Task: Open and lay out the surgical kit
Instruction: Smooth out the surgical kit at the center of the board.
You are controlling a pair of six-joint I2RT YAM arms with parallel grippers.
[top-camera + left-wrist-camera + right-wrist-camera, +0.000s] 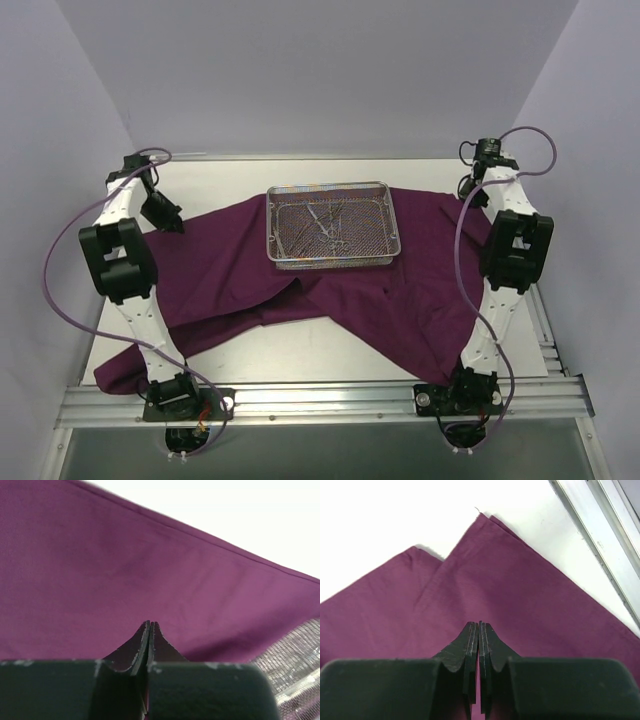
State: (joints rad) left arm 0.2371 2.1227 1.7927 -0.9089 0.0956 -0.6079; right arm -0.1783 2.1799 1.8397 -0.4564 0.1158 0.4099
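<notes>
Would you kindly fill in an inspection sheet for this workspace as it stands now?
Surface: white table, partly covered by the cloth.
Job's things: magenta cloth wrap opened out but rumpled, with folds towards the front; wire-mesh tray standing on it at the far side; slim metal instruments lying inside the tray.
Clutter: nothing seen.
Grippers: left gripper and right gripper both over the cloth, jaws shut, nothing held.
Cables: purple cables looping off each arm, clear of the tray.
Surroundings: plain pale walls; aluminium rail along the near edge.
</notes>
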